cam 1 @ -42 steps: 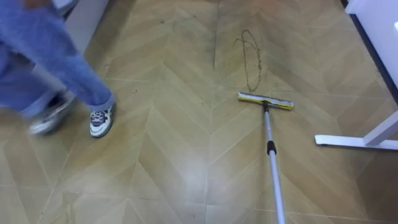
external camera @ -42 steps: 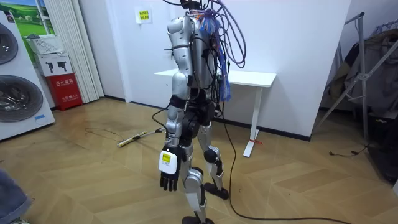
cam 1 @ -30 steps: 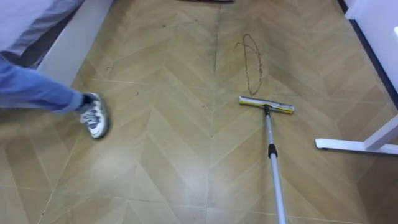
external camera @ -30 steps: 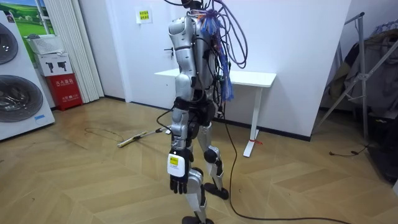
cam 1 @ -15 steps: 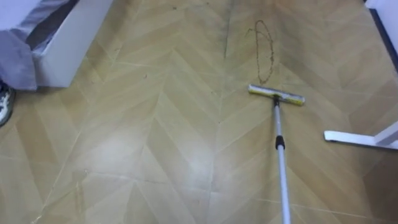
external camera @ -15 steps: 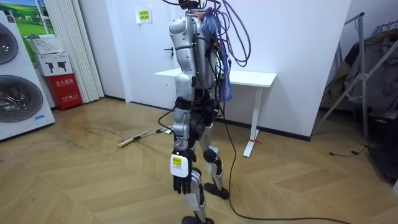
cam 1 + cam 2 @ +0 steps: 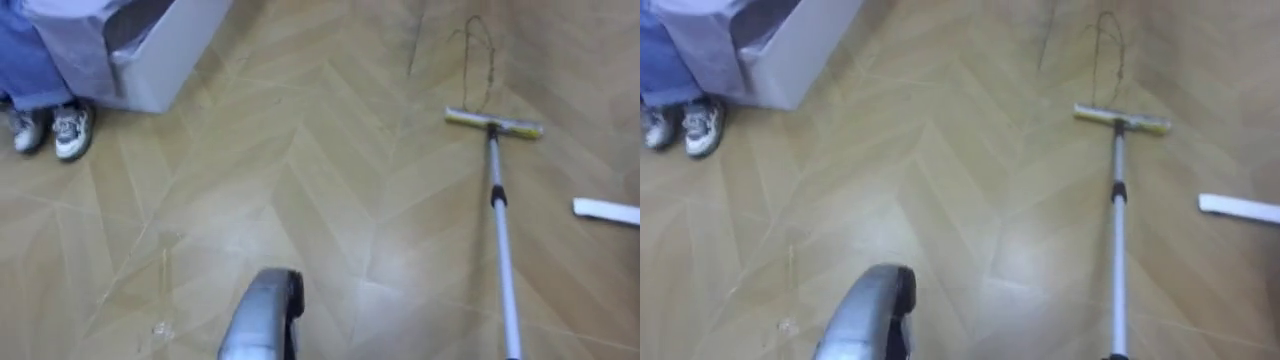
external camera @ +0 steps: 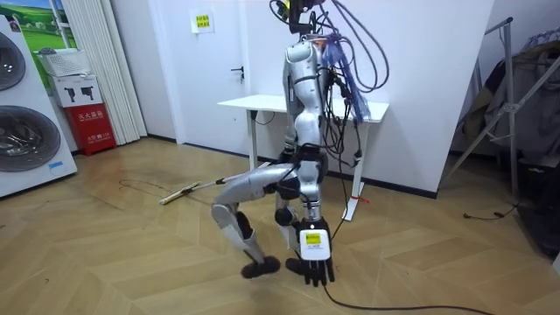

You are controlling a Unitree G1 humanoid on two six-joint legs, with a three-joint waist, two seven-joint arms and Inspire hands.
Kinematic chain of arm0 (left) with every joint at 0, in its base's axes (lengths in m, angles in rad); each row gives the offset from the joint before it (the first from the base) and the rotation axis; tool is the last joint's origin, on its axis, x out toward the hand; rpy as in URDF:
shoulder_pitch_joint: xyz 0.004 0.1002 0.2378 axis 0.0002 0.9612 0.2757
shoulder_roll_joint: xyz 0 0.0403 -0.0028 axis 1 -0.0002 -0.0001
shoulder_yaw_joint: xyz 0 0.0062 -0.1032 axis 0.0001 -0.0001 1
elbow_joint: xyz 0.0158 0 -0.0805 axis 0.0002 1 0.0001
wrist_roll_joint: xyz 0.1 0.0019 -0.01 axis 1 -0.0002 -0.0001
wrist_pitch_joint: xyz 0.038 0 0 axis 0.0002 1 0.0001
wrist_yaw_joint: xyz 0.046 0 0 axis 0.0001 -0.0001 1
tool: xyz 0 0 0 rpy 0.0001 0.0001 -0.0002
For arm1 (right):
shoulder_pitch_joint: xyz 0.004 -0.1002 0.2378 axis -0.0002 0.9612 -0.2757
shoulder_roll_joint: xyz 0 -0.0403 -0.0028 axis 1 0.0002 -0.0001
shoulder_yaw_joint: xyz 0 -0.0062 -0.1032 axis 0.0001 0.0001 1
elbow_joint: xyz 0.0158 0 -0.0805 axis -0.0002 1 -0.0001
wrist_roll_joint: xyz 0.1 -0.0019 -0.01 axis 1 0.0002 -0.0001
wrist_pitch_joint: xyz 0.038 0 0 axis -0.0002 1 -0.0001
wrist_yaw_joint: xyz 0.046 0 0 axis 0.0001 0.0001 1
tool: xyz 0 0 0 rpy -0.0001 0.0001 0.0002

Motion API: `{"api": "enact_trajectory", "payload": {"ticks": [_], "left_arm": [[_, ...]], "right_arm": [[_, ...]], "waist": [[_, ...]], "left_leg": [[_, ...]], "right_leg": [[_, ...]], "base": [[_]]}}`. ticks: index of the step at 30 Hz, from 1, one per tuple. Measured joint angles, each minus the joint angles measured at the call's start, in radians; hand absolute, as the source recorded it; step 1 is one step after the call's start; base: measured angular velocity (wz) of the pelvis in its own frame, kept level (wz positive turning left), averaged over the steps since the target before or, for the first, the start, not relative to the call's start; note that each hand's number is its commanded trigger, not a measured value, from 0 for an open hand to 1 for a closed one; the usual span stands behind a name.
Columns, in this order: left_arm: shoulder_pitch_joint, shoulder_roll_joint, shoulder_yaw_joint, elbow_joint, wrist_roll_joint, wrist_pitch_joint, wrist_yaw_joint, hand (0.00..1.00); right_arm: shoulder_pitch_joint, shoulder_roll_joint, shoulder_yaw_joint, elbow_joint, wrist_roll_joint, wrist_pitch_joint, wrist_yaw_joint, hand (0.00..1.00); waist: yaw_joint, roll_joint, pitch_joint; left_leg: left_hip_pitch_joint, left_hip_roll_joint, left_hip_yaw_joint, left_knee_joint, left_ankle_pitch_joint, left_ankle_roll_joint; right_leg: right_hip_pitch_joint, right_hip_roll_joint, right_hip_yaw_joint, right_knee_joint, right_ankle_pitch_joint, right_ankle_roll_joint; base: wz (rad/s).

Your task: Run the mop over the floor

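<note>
Mop (image 7: 497,200) held in right hand, its head on wood floor (image 7: 300,150), left hand (image 8: 315,261) hanging empty (fingers loosely straight), robot mid-stride

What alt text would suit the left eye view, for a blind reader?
A mop reaches down to the wooden floor, its head near a dark scribbled mark. A person's shoes stand at the upper left, next to a white box.

Open floor (image 7: 330,170) between mop (image 7: 497,190) and white box (image 7: 165,60)
</note>
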State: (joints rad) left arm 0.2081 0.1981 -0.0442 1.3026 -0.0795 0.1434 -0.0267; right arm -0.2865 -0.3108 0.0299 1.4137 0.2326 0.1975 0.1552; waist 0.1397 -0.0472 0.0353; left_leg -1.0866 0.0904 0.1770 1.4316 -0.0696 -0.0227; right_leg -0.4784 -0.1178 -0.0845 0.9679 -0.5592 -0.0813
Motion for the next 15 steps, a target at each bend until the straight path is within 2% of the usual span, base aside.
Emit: {"api": "enact_trajectory", "payload": {"ticks": [1, 2, 3, 4, 5, 6, 7, 8, 9, 10, 11, 12, 13, 15], "left_arm": [[0.000, 0.002, 0.000, -0.002, 0.004, 0.000, -0.006, 0.00], [-0.003, 0.004, 0.001, -0.006, 0.004, 0.002, -0.014, 0.00], [-0.012, 0.005, 0.001, -0.006, 0.007, 0.011, -0.032, 0.00], [-0.018, 0.005, 0.000, -0.005, 0.007, 0.016, -0.040, 0.00], [-0.032, 0.007, -0.006, -0.002, 0.006, 0.027, -0.057, 0.00], [-0.055, 0.006, -0.011, 0.013, 0.008, 0.034, -0.071, 0.00], [-0.069, 0.006, -0.010, 0.015, 0.009, 0.038, -0.074, 0.00], [-0.103, 0.005, -0.008, 0.018, 0.009, 0.043, -0.072, 0.00], [-0.134, -0.001, -0.007, 0.015, 0.007, 0.043, -0.066, 0.00], [-0.148, -0.002, -0.009, 0.013, 0.006, 0.041, -0.059, 0.00], [-0.165, -0.006, -0.007, 0.007, 0.008, 0.038, -0.033, 0.00], [-0.168, -0.007, -0.005, -0.017, 0.008, 0.039, -0.007, 0.00], [-0.168, -0.008, -0.005, -0.027, 0.007, 0.038, 0.004, 0.00], [-0.168, -0.018, -0.008, -0.037, 0.006, 0.037, 0.044, 0.00]], "right_arm": [[0.000, -0.002, 0.014, 0.001, 0.004, 0.001, 0.000, 1.00], [0.003, -0.008, 0.038, 0.008, 0.016, 0.000, 0.001, 1.00], [0.013, -0.015, 0.057, 0.015, 0.023, 0.000, 0.003, 1.00], [0.024, -0.017, 0.064, 0.020, 0.031, -0.001, 0.004, 1.00], [0.053, -0.018, 0.067, 0.025, 0.036, -0.006, 0.012, 1.00], [0.103, -0.019, 0.066, 0.030, 0.034, -0.014, 0.014, 1.00], [0.121, -0.020, 0.066, 0.032, 0.032, -0.014, 0.013, 1.00], [0.153, -0.027, 0.066, 0.048, 0.031, -0.014, 0.013, 1.00], [0.192, -0.037, 0.066, 0.071, 0.032, -0.009, 0.009, 1.00], [0.224, -0.037, 0.070, 0.070, 0.031, -0.002, 0.002, 1.00], [0.268, -0.028, 0.077, 0.070, 0.031, 0.022, -0.011, 1.00], [0.290, -0.012, 0.078, 0.068, 0.033, 0.044, -0.019, 1.00], [0.305, 0.000, 0.079, 0.067, 0.033, 0.047, -0.026, 1.00], [0.353, 0.049, 0.077, 0.065, 0.039, 0.065, -0.062, 1.00]], "waist": [[-0.002, 0.005, -0.0016], [-0.006, 0.014, -0.0082], [-0.006, 0.031, -0.0108], [-0.006, 0.034, -0.0117], [-0.011, 0.037, -0.0137], [-0.019, 0.046, -0.0251], [-0.027, 0.044, -0.0255], [-0.040, 0.041, -0.0229], [-0.064, 0.055, -0.0250], [-0.067, 0.064, -0.0294], [-0.064, 0.078, -0.0394], [-0.067, 0.092, -0.0332], [-0.076, 0.097, -0.0304], [-0.085, 0.101, -0.0290]], "left_leg": [[0.030, -0.005, -0.002, -0.091, -0.004, 0.000], [0.090, -0.021, -0.016, -0.268, -0.017, 0.006], [0.155, -0.030, -0.027, -0.412, -0.021, 0.006], [0.192, -0.037, -0.033, -0.476, -0.023, 0.009], [0.256, -0.053, -0.033, -0.574, -0.034, 0.025], [0.307, -0.075, -0.033, -0.631, -0.086, 0.068], [0.315, -0.094, -0.030, -0.634, -0.115, 0.105], [0.322, -0.128, -0.026, -0.623, -0.154, 0.126], [0.331, -0.161, -0.033, -0.605, -0.184, 0.145], [0.336, -0.171, -0.038, -0.597, -0.200, 0.148], [0.351, -0.175, -0.043, -0.590, -0.238, 0.161], [0.373, -0.174, -0.047, -0.596, -0.256, 0.162], [0.383, -0.174, -0.049, -0.603, -0.264, 0.167], [0.426, -0.176, -0.052, -0.641, -0.284, 0.172]], "right_leg": [[-0.003, 0.007, -0.001, 0.003, -0.007, 0.005], [-0.009, 0.024, -0.004, 0.010, -0.020, 0.008], [-0.013, 0.051, -0.005, 0.009, -0.029, 0.010], [-0.012, 0.054, -0.006, 0.009, -0.037, 0.010], [0.000, 0.054, -0.007, 0.004, -0.042, 0.004], [0.017, 0.041, -0.010, -0.005, -0.047, 0.013], [0.023, 0.028, -0.009, -0.001, -0.052, 0.020], [0.003, 0.001, 0.003, 0.068, -0.040, 0.044], [-0.046, -0.020, 0.010, 0.184, 0.034, 0.079], [-0.071, -0.019, 0.030, 0.238, 0.082, 0.084], [-0.126, 0.000, 0.077, 0.305, 0.132, 0.089], [-0.182, 0.009, 0.086, 0.318, 0.131, 0.091], [-0.210, 0.011, 0.084, 0.306, 0.129, 0.094], [-0.281, 0.017, 0.075, 0.123, 0.136, 0.101]], "base": [[-0.05], [-0.06], [-0.07], [-0.12], [-0.03], [0.05], [0.21], [0.49], [0.54], [0.37], [-0.06], [-0.18], [-0.14], [-0.06]]}}
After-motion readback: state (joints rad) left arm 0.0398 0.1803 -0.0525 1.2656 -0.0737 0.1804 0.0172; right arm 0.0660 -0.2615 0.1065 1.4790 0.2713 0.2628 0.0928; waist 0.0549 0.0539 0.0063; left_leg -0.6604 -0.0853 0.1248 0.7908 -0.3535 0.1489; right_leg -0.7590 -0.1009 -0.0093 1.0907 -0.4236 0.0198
